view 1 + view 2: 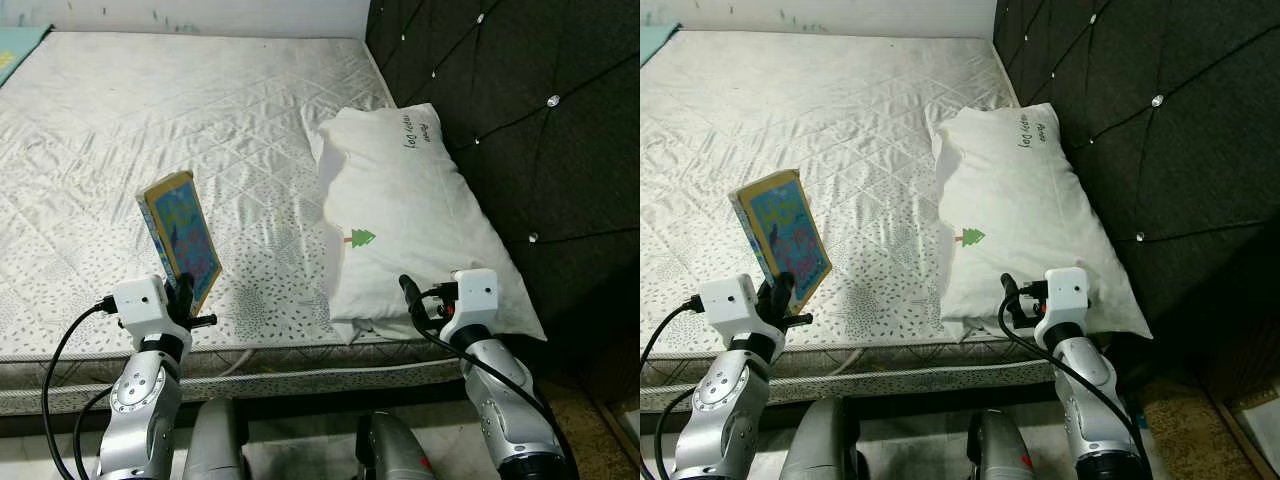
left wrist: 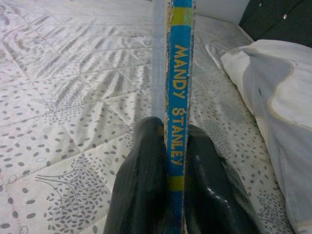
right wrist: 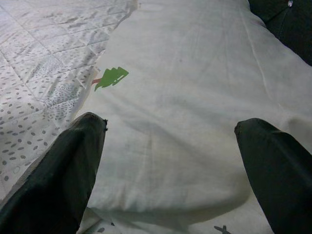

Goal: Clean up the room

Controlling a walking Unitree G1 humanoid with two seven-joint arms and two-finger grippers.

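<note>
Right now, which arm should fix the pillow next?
Probably the right. Its tool is open and hangs just over the near end of the white pillow. The left tool is busy, shut on the book, and sits farther from the pillow.

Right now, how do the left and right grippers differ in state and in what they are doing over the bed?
The left gripper is shut on the thin blue-and-yellow picture book, holding it upright above the white quilted mattress; the right gripper is open and holds nothing. The left sits near the mattress's front edge, while the right hovers over the near end of the white pillow with a green tree print. Both have black fingers.
</note>
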